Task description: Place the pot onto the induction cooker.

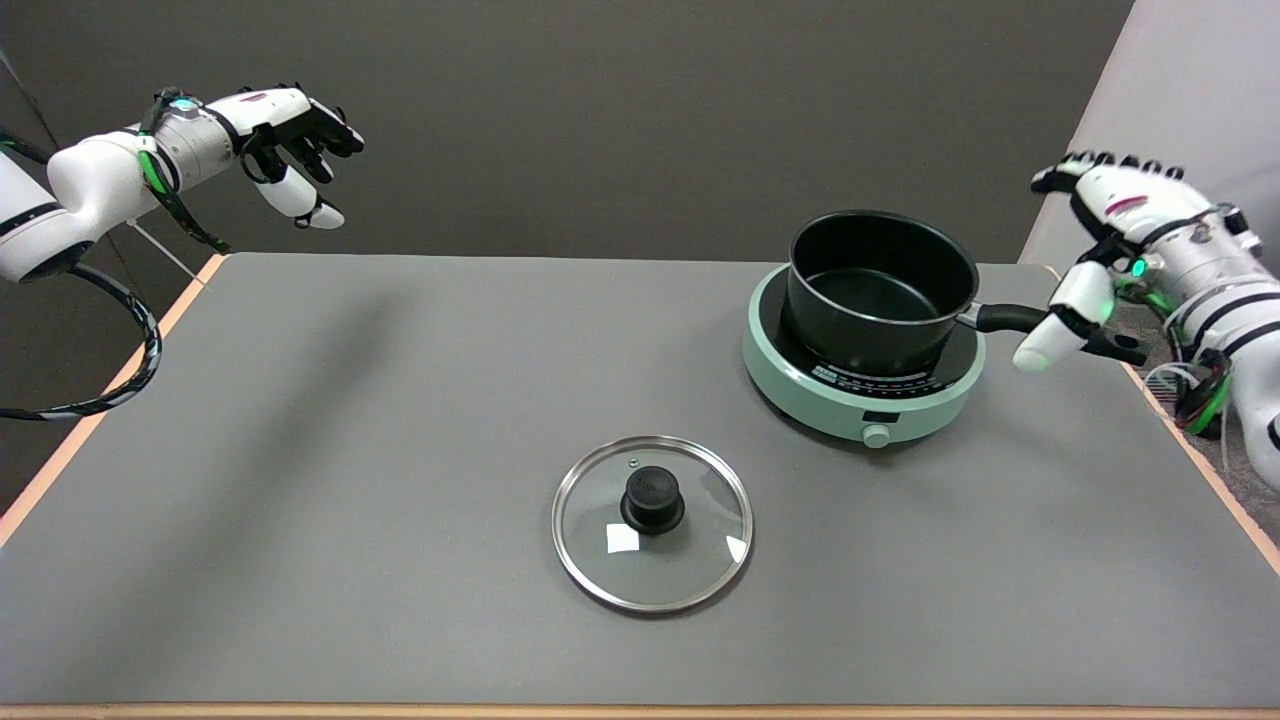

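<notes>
A black pot (pixel 880 290) stands upright on the pale green induction cooker (pixel 800 395) at the table's far right. Its black handle (pixel 1005 318) points right toward the table edge. My right hand (pixel 1120 230) hovers over the outer end of the handle with its fingers spread and raised. The thumb hangs down in front of the handle, and the hand holds nothing.
A glass lid (pixel 652 522) with a black knob lies flat on the grey table (pixel 300 450) at the front middle. The idle left hand (pixel 290 130) hangs in the air at the upper left. The table's right edge (pixel 1200 460) runs just under my right arm.
</notes>
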Tool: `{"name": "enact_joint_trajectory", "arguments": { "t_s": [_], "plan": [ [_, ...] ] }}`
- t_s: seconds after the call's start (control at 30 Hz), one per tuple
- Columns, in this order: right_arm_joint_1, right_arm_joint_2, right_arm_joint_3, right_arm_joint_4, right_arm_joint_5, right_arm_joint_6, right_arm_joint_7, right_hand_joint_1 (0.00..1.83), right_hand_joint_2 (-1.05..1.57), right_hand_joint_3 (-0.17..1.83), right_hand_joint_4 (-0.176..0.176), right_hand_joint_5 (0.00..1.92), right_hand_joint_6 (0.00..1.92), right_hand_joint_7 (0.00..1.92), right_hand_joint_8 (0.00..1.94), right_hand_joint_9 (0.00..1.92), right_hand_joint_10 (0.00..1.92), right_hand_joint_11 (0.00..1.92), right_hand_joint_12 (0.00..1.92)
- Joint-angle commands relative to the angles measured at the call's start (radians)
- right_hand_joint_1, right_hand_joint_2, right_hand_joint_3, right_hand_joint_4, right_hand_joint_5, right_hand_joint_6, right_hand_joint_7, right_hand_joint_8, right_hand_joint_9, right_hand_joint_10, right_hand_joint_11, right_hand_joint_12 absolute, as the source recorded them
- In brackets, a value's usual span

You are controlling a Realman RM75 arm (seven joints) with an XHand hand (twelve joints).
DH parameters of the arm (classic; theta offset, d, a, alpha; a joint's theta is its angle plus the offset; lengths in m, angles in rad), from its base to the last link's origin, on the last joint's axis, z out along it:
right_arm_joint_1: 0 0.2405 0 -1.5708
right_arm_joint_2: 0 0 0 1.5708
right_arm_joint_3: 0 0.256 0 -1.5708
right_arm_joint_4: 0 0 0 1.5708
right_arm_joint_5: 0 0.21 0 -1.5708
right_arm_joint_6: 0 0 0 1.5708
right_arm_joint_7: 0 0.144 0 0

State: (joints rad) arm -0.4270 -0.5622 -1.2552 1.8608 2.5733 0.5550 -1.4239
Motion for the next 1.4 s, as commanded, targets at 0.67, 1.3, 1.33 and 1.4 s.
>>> {"name": "enact_joint_trajectory", "arguments": {
  "t_s": [0.67,1.3,1.33,1.4],
  "plan": [
    [-0.048,-0.017,0.068,0.002,-1.201,0.116,1.210,1.26,-0.78,0.94,-0.176,0.14,0.14,0.14,0.14,0.14,0.14,0.14,0.14],
    [0.240,0.069,0.012,-0.003,-0.861,-0.316,1.247,0.68,0.49,0.98,-0.035,0.24,0.17,0.19,0.16,0.17,0.34,0.16,0.63],
    [0.243,0.069,0.009,-0.002,-0.819,-0.316,1.245,0.68,0.49,0.98,-0.035,0.24,0.17,0.19,0.16,0.17,0.34,0.16,0.63],
    [0.244,0.069,0.002,-0.002,-0.791,-0.314,1.242,0.68,0.49,0.98,-0.036,0.24,0.17,0.20,0.16,0.17,0.34,0.16,0.63]
  ]
}}
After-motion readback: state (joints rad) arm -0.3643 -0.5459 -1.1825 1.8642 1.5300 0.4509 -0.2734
